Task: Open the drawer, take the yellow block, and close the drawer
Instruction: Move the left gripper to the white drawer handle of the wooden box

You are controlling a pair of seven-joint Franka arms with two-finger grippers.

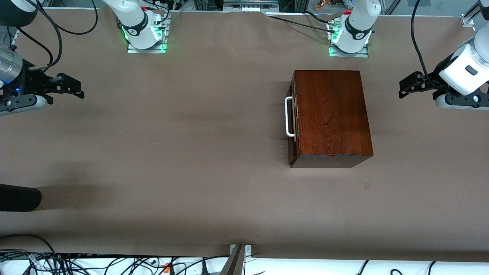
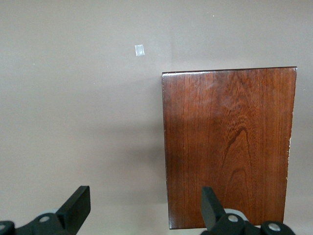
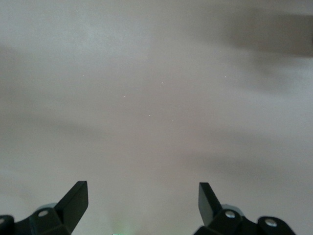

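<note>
Drawer (image 1: 292, 126) of glossy mahogany box (image 1: 331, 114) sat shut, white bar handle (image 1: 289, 116) facing nine o'clock; left gripper (image 1: 405, 88) at three and right gripper (image 1: 76, 88) at nine hung spread, empty; a skewed pull might drag the box.

bench (image 1: 191, 152): covered with plain grey-brown sheet, soft shadows on it | small pale mark (image 1: 366, 185) on the sheet near the front camera's edge | black cables (image 1: 76, 263) tangled along that edge on a white surface | metal bracket (image 1: 238, 259) at the edge middle
</note>
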